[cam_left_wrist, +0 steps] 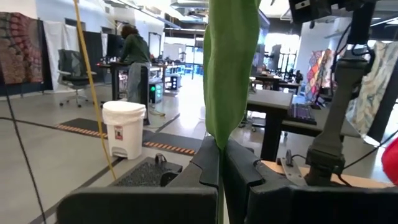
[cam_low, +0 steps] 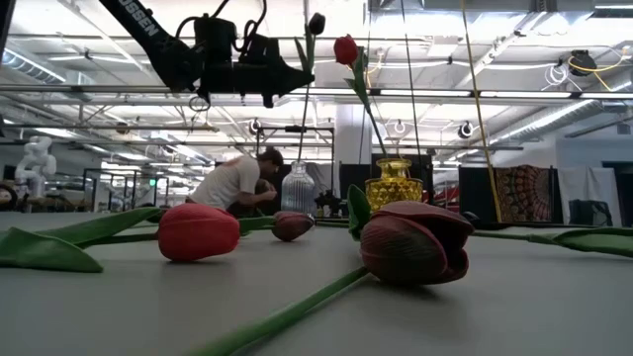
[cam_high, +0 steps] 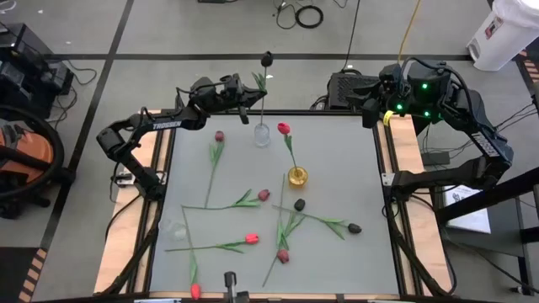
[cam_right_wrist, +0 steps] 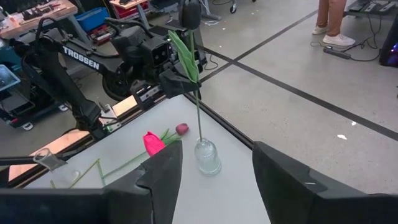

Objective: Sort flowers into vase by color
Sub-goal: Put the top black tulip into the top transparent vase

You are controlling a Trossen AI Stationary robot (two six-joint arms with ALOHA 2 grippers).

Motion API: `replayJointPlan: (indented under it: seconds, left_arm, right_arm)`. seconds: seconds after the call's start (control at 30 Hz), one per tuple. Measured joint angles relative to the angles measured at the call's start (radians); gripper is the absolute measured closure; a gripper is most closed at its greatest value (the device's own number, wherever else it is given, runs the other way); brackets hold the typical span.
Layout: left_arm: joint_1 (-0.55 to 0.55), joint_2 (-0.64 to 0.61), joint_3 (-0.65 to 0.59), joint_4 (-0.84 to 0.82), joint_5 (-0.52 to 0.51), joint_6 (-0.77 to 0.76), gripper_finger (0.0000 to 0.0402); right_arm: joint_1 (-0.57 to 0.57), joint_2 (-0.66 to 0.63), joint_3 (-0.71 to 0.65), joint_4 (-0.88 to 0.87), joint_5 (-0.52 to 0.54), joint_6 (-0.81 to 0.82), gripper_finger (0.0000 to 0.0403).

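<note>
Closest to the low camera is a dark maroon tulip lying on its side on the grey table, with a bright red tulip just beside it. More loose flowers are scattered flat over the near half of the table, stems pointing every which way, red-pink, maroon and black heads all mixed up.

Up at the far edge, the left gripper is pinched tight on the stem of a black tulip, right around its leaf. That flower stands upright with the bottom of its stem down in the clear glass vase. From the right wrist camera you can see the stem running straight from the fingers into the vase neck.

Just beside it is the yellow vase, holding one red flower that leans a bit.

Right gripper is parked off the back right corner of the table, fingers partly open with nothing between them.

Someone in a light shirt is bent over in the room behind the table.
</note>
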Motion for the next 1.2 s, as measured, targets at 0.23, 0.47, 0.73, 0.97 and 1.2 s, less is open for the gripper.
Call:
replayJointPlan:
  seconds: [0.23, 0.47, 0.73, 0.97, 1.2]
  left_arm:
    - [0.000, 0.000, 0.000, -0.020, -0.005, -0.003, 0.0393]
    - [-0.002, 0.000, 0.000, -0.025, -0.005, -0.003, 0.0386]
    - [-0.002, 0.000, 0.000, -0.060, -0.005, -0.003, 0.0384]
    - [-0.002, 0.000, -0.001, -0.086, 0.018, 0.028, 0.0384]
    - [-0.002, 0.000, -0.001, -0.146, 0.025, 0.030, 0.0383]
  right_arm:
    - [0.000, 0.000, 0.000, 0.000, 0.000, 0.000, 0.0216]
    - [0.000, 0.000, 0.000, 0.001, 0.000, 0.000, 0.0216]
    - [0.000, 0.000, 0.000, 0.001, 0.000, 0.000, 0.0216]
    - [0.000, 0.000, 0.000, 0.001, 0.000, -0.018, 0.0215]
    - [0.000, 0.000, 0.000, 0.001, 0.000, -0.034, 0.0216]
